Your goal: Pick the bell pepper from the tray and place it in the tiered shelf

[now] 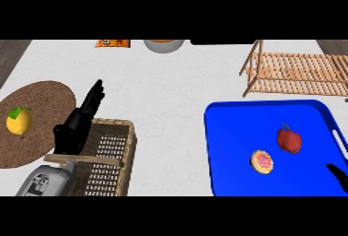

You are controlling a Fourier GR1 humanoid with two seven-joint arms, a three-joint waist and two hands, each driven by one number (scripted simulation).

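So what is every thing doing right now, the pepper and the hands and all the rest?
bell pepper: red, lying on the tray, not held
tray: blue, flat on the counter
donut: lying on the tray beside the pepper
tiered shelf: wooden, nothing on the slats that show
left hand: open, fingers straight, over the basket
right hand: only a tip shows at the tray's right edge
basket: wicker, upright
lemon: lying on the round mat

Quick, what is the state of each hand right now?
Left hand: open, fingers straight, resting above the wicker basket, holding nothing.
Right hand: only a tip shows at the blue tray's right edge; cannot be told.
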